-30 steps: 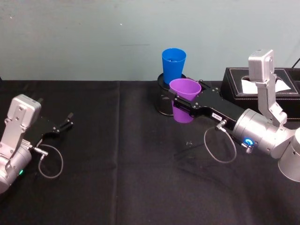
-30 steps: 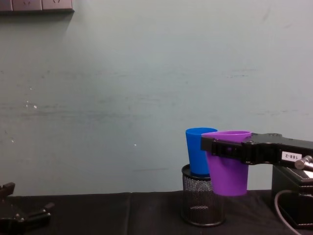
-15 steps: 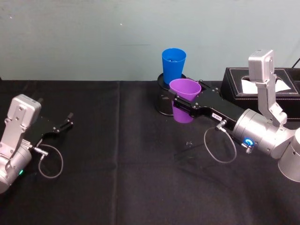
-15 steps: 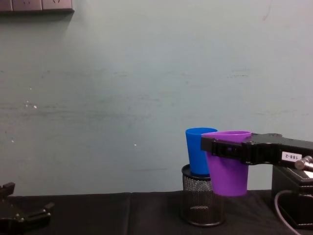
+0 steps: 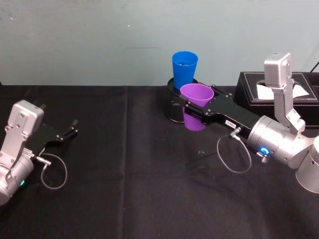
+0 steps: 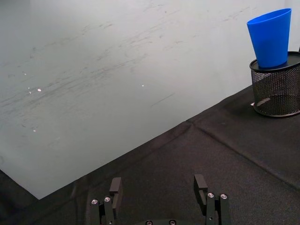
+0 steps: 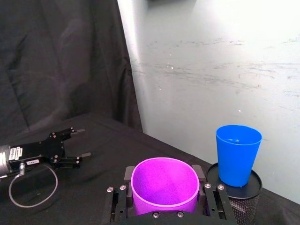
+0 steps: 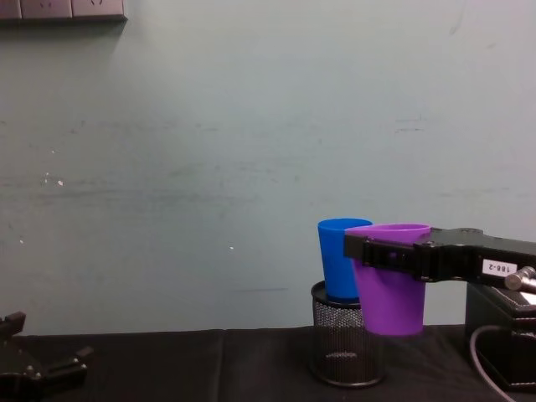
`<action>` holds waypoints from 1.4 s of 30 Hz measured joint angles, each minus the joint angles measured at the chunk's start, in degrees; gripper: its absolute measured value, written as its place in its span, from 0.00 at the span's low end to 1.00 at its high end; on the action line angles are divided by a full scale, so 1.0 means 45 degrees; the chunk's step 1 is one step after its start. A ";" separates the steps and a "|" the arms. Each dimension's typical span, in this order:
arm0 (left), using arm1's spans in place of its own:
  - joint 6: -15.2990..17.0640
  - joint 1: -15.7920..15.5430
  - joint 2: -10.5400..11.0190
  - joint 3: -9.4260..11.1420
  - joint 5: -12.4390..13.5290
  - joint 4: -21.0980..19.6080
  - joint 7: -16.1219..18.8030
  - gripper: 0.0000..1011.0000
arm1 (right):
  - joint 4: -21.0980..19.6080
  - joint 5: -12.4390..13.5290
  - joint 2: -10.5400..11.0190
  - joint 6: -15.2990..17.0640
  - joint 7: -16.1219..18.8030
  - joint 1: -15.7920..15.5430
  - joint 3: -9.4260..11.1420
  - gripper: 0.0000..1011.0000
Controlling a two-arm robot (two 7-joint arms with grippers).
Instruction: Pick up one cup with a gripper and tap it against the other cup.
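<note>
Purple cup [image 5: 197,94] tight within closed right tool [image 5: 193,112]

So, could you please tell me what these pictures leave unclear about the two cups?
Whether the cups touch: in the chest view the purple cup, held by the right gripper, overlaps the blue cup; the head view overlaps them too.

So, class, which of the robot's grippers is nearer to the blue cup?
Right. The right gripper, shut on the purple cup, is just in front of the blue cup; the left gripper sits open far off to the left.
</note>
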 joint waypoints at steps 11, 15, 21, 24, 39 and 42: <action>0.0000 -0.0001 0.0000 0.0000 0.0000 0.0000 0.0000 0.99 | 0.0000 0.0001 0.0000 0.0000 0.0000 0.0000 0.0000 0.73; 0.0000 0.0000 0.0000 0.0000 0.0000 0.0000 0.0000 0.99 | -0.0001 0.0000 0.0000 0.0001 0.0000 0.0000 0.0000 0.73; 0.0000 0.0001 0.0000 0.0000 0.0000 0.0000 0.0000 0.99 | 0.0000 0.0000 0.0000 0.0001 0.0000 0.0000 0.0000 0.73; 0.0000 0.0000 0.0000 0.0000 0.0000 0.0000 0.0000 0.99 | 0.0000 0.0000 0.0000 0.0001 0.0000 0.0000 0.0000 0.73; 0.0000 0.0000 0.0000 0.0000 0.0000 0.0000 0.0000 0.99 | 0.0000 0.0000 0.0000 0.0001 0.0000 0.0000 0.0000 0.73; 0.0000 -0.0001 0.0000 0.0000 0.0000 0.0000 0.0000 0.99 | 0.0000 0.0000 0.0000 0.0001 0.0000 0.0000 0.0000 0.73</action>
